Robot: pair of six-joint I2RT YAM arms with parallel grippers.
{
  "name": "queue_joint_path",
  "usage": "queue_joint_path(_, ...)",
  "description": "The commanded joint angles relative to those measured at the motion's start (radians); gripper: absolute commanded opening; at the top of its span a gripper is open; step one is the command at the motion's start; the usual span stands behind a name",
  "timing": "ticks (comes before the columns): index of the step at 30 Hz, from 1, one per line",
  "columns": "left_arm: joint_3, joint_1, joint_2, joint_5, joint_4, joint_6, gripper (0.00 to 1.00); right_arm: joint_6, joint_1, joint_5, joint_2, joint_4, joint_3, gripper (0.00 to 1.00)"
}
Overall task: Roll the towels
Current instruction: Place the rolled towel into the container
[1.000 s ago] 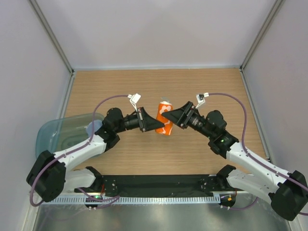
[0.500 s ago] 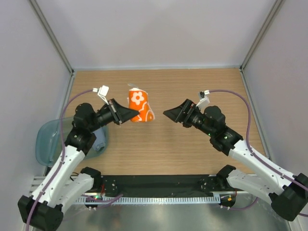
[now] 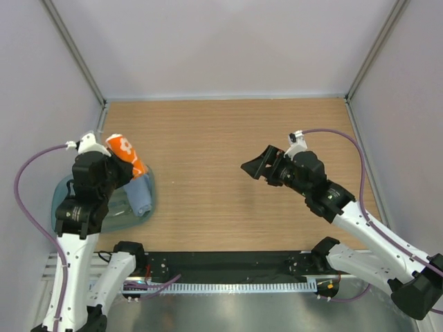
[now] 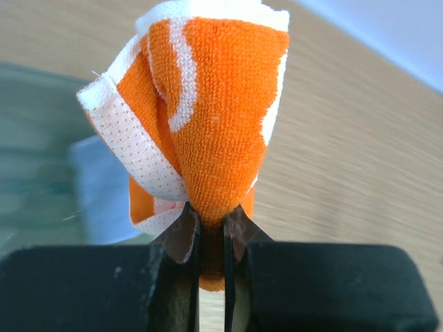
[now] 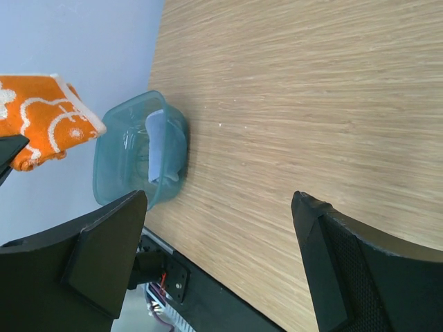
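My left gripper (image 3: 119, 168) (image 4: 211, 223) is shut on the lower end of a rolled orange and white towel (image 3: 125, 153) (image 4: 208, 117) and holds it in the air over the far edge of the blue-green tray (image 3: 69, 190). A rolled pale blue towel (image 3: 140, 196) (image 4: 102, 187) lies inside the tray at its right side. My right gripper (image 3: 255, 161) (image 5: 218, 207) hovers open and empty over the middle of the table. In the right wrist view the orange towel (image 5: 45, 114) shows at the far left, above the tray (image 5: 114, 159) and the blue towel (image 5: 166, 145).
The wooden tabletop (image 3: 228, 138) is walled at the back and on both sides. The tray sits against the left wall near the front. A black base rail (image 3: 228, 263) runs along the near edge between the arm mounts.
The left arm has carried the orange towel from the table's middle leftward to above the tray. The right gripper let go of it, opened wide and drew back a little to the right.
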Motion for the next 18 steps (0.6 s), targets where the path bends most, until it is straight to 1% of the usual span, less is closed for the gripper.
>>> queue_joint_path(1,0.054,0.015,0.032,-0.430,-0.227,0.088,0.00,-0.024,0.004,-0.004,-0.006,-0.011,0.029,0.93)
queue_joint_path(3,0.083,0.021,0.041,-0.503,-0.253,0.108,0.00,-0.016,0.002,-0.026,-0.006,-0.005,0.018,0.93)
queue_joint_path(6,0.095,0.029,0.049,-0.545,-0.276,0.113,0.00,-0.012,0.002,-0.058,-0.006,0.009,0.003,0.93)
queue_joint_path(7,0.103,0.031,0.077,-0.578,-0.295,0.111,0.00,-0.001,0.004,-0.067,-0.003,0.014,0.000,0.93)
queue_joint_path(10,0.114,0.044,0.145,-0.588,-0.325,0.105,0.00,0.008,0.004,-0.099,0.005,0.015,-0.010,0.93)
queue_joint_path(12,0.120,0.052,0.175,-0.589,-0.329,0.108,0.00,0.008,0.002,-0.107,0.009,0.009,-0.019,0.93)
queue_joint_path(16,0.138,0.057,0.242,-0.637,-0.321,0.131,0.00,0.015,0.002,-0.147,0.023,0.020,-0.045,0.93)
queue_joint_path(18,0.163,0.060,0.297,-0.700,-0.333,0.136,0.00,0.025,0.004,-0.167,0.029,0.037,-0.065,0.93)
